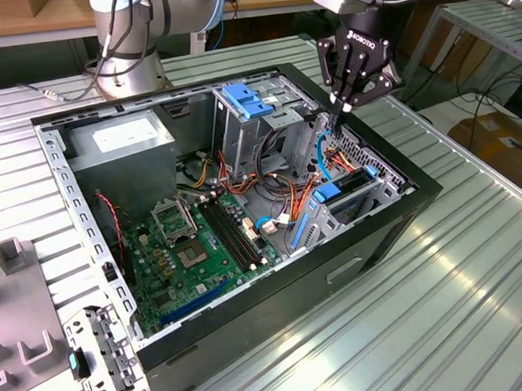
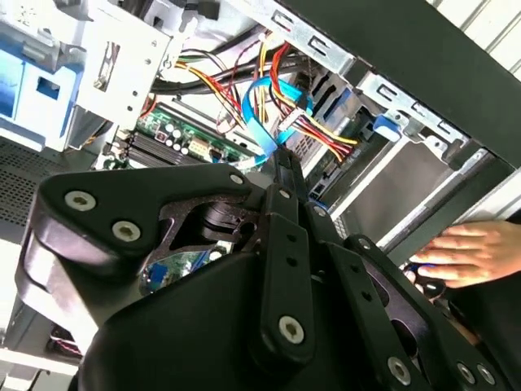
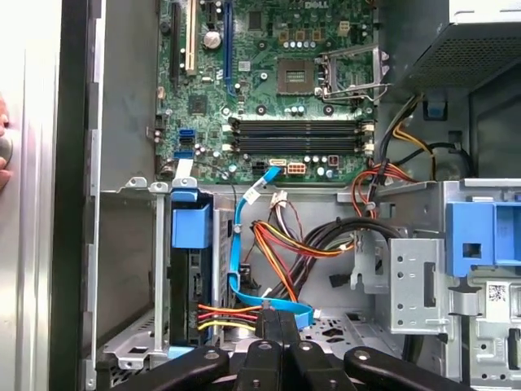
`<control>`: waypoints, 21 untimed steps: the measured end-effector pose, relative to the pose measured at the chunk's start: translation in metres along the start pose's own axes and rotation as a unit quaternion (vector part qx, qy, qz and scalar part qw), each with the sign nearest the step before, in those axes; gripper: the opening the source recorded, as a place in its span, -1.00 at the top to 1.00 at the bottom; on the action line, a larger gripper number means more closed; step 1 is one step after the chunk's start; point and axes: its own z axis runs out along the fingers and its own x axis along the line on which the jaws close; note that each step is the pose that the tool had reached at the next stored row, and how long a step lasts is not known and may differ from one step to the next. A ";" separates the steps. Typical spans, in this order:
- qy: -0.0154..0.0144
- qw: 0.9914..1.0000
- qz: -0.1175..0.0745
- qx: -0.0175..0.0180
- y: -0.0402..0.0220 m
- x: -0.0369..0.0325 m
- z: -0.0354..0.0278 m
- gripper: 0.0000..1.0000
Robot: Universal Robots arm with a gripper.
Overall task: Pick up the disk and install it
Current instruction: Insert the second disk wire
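Claw [image 1: 340,111] above case; disk [image 1: 342,192] on edge in bay, long axis horizontal

Bundled cables [image 1: 283,194] and a blue ribbon cable [image 3: 238,244] crowd the space beside the drive cage [image 1: 354,199]; the motherboard [image 1: 194,253] area lies open.

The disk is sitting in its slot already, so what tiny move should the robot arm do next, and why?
Probably nudge the blue cable toward the disk. The disk stands in its bay beside the case wall, and the shut gripper has its tips right at that cable's loop, not at the disk.
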 end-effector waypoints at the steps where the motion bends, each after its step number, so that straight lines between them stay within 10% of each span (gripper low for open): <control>1: 0.004 1.000 0.000 0.000 -0.0001 -0.0002 0.0003 0.79; 8: 0.006 1.000 0.000 0.000 -0.0001 -0.0003 0.0002 0.79; 14: 0.045 0.999 0.003 0.000 -0.0003 -0.0037 0.0027 0.79; 18: 0.059 0.998 0.003 0.000 -0.0005 -0.0072 0.0045 0.65; 21: 0.061 0.998 0.004 0.000 -0.0007 -0.0117 0.0047 0.52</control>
